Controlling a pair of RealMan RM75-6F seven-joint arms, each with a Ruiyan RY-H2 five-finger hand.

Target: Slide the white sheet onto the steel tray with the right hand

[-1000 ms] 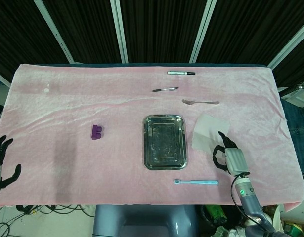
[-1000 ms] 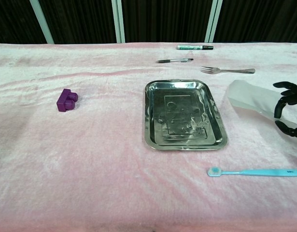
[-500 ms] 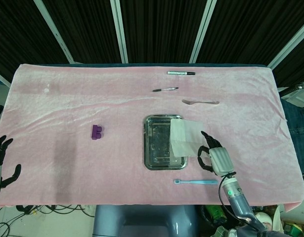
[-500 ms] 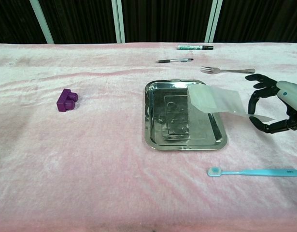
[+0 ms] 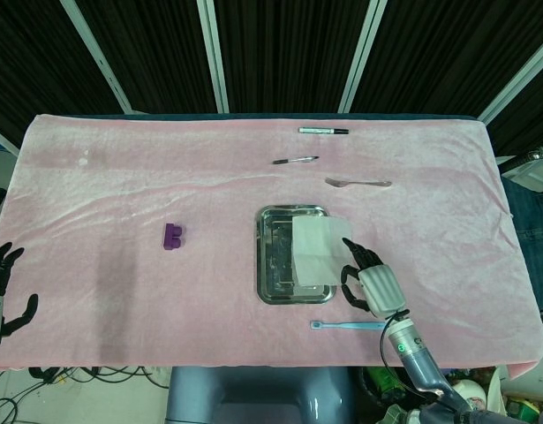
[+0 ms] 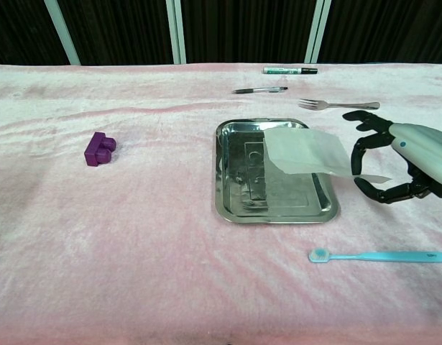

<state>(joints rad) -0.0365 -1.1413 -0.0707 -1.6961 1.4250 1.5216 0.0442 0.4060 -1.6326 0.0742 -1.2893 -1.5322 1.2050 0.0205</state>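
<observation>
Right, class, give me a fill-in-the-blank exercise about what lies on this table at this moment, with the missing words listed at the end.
1. The right hand holds the white sheet over the steel ____.
2. The purple block lies on the ____ cloth.
3. The light blue ____ lies between the steel tray and the table's near edge.
4. Past the tray's far end lie a pen, a marker and a metal ____.

Missing words: tray; pink; toothbrush; fork

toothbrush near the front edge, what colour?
Light blue toothbrush, handle and head alike; it shows best in the chest view.
</observation>
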